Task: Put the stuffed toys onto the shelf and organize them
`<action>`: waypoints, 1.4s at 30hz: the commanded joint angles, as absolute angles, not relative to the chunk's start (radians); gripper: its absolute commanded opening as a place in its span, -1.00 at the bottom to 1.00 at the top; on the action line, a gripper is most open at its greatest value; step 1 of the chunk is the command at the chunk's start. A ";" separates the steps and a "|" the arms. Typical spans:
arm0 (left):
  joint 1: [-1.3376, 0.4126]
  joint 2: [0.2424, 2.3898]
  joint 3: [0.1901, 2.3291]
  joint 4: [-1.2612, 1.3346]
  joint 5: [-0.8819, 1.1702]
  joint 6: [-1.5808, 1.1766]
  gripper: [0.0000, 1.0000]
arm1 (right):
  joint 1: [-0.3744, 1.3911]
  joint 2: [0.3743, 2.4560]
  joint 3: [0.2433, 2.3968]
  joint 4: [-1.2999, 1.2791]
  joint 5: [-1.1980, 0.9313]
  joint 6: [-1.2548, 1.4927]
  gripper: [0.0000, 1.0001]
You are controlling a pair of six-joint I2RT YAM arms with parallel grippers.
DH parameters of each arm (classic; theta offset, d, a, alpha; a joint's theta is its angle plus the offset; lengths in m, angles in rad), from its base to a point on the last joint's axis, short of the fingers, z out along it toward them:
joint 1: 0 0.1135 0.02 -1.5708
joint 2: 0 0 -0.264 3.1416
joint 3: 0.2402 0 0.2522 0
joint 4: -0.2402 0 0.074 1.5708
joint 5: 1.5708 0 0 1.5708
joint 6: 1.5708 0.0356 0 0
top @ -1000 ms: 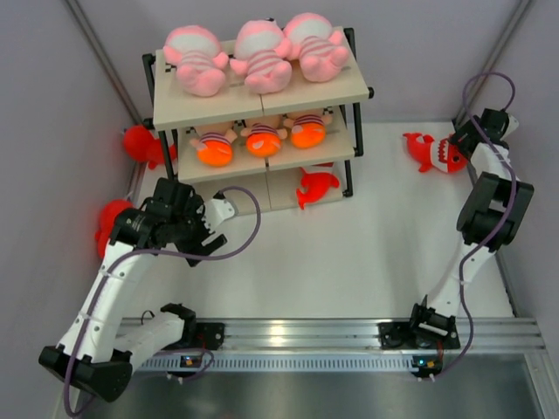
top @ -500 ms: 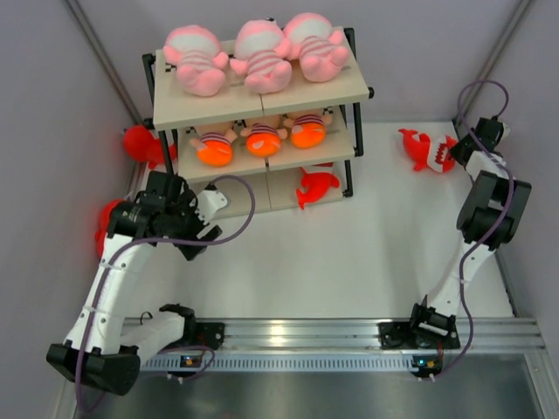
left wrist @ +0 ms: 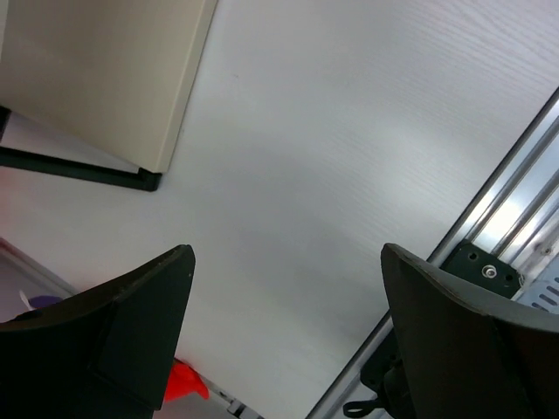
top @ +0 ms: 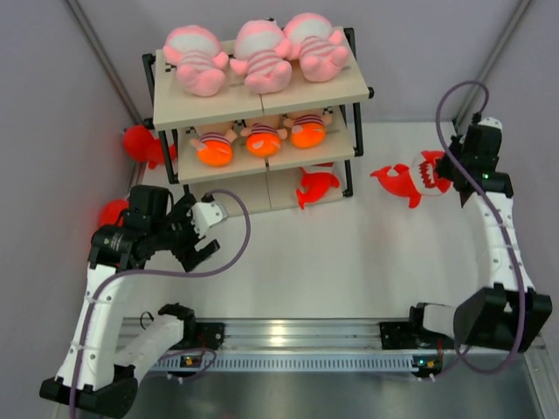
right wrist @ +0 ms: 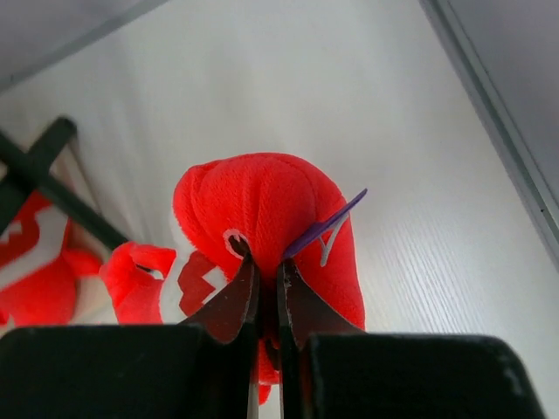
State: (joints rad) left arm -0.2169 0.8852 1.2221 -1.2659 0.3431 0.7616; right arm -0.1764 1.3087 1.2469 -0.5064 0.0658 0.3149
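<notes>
Just changed: the right gripper (top: 445, 168) has swung inward from the far right corner, bringing a red shark (top: 409, 179) with it. The toy now sits nearer the shelf (top: 349, 87) than it did a second ago, tail leading.
Right gripper: clamped tight on a fold of plush at the shark's head, the jaws nearly meeting in the wrist view (right wrist: 262, 271). Whether the toy is clear of the table (top: 349, 262), I cannot tell.
Left gripper: the left gripper (top: 210, 234) has barely moved by the shelf's left side, jaws spread wide with nothing between them.
What that means: I'd say the shark is mid-carry and bound for the bottom board. The left arm looks set for the strays by the wall.
Shelf so far: three pink dolls (top: 262, 57) lie across the top board and three striped dolls (top: 262, 140) sit on the middle one. A lone shark (top: 314, 186) is at the bottom front.
Still loose: two more red toys (top: 140, 144) lie left of the shelf.
Textures: the shark is soft, squashy pile with a flat white toothy mouth. The boards are smooth and beige in a thin black frame. The table is pale with a faint grain.
</notes>
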 commanded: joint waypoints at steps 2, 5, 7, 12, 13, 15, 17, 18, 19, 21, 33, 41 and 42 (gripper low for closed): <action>-0.216 0.876 1.252 -1.275 0.506 0.790 0.88 | -0.048 1.096 1.163 -0.748 -0.033 0.132 -1.00; -0.216 0.897 1.281 -1.276 0.587 0.759 0.88 | 0.139 0.991 1.169 -0.825 -0.109 0.037 -1.00; -0.216 0.911 1.290 -1.275 0.630 0.744 0.90 | 0.240 0.957 1.192 -0.860 -0.103 0.018 -1.00; -0.216 0.942 1.328 -1.275 0.689 0.703 0.97 | 0.666 1.012 1.236 -0.780 0.049 0.070 -1.00; -0.216 0.945 1.331 -1.276 0.695 0.698 0.97 | 0.733 1.055 1.244 -0.752 0.089 0.072 -1.00; -0.216 0.948 1.338 -1.275 0.707 0.681 0.97 | 0.886 1.101 1.281 -0.645 0.092 0.058 -1.00; -0.216 0.942 1.339 -1.275 0.730 0.673 0.97 | 0.983 1.167 1.307 -0.535 0.060 0.032 -1.00; -0.216 0.937 1.339 -1.275 0.741 0.670 0.97 | 1.000 1.216 1.342 -0.500 0.036 0.023 -1.00; -0.216 0.933 1.336 -1.275 0.756 0.670 0.97 | 1.015 1.244 1.362 -0.477 -0.003 0.015 -1.00; -0.216 0.927 1.336 -1.275 0.799 0.663 0.97 | 1.051 1.297 1.426 -0.422 -0.061 -0.032 -1.00; -0.216 0.948 1.347 -1.261 0.832 0.661 0.97 | 1.177 1.578 1.696 -0.394 -0.311 -0.189 -1.00; -0.216 0.946 1.298 -1.147 0.617 0.594 0.97 | 1.177 1.546 1.669 -0.420 -0.399 -0.239 -1.00; -0.216 0.950 1.301 -1.149 0.623 0.594 0.97 | 1.177 1.548 1.672 -0.423 -0.405 -0.242 -1.00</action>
State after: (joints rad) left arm -0.2176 0.9382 1.3060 -1.2282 0.6579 0.6205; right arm 1.1477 1.5757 1.6329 -0.4580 -0.3050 -0.1940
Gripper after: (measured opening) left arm 0.984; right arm 0.039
